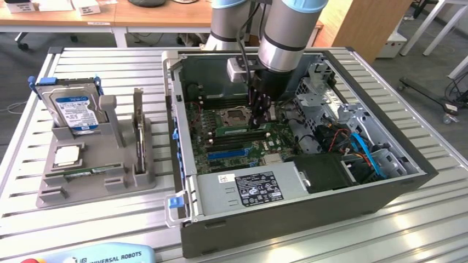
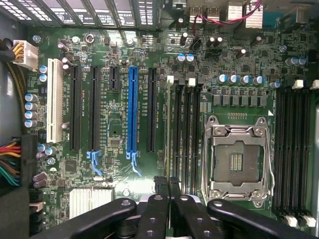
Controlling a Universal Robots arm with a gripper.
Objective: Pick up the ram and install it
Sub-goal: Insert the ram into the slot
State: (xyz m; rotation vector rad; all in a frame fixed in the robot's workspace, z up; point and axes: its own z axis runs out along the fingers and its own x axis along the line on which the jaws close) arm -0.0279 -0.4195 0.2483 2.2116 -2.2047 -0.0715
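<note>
My gripper [image 1: 260, 119] reaches down into the open computer case [image 1: 307, 224], just over the motherboard. In the wrist view the gripper [image 2: 167, 185] is shut, its black fingertips [image 2: 159, 183] pressed together, and I see a thin green ram stick between them. They hover at the end of the dark memory slots [image 2: 185, 129], beside the empty processor socket [image 2: 235, 159]. On the grey holder [image 1: 95, 189] at the exterior view's left, a green ram [image 1: 82, 174] lies flat. A second thin stick [image 1: 139, 137] stands on edge there.
The holder also carries a silver hard drive [image 1: 73, 109] with a blue label and a small square processor chip [image 1: 67, 155]. Inside the case are a power supply [image 1: 249, 189], drive cages and blue and red cables [image 1: 365, 153]. The long blue expansion slot [image 2: 132, 109] lies near the memory slots.
</note>
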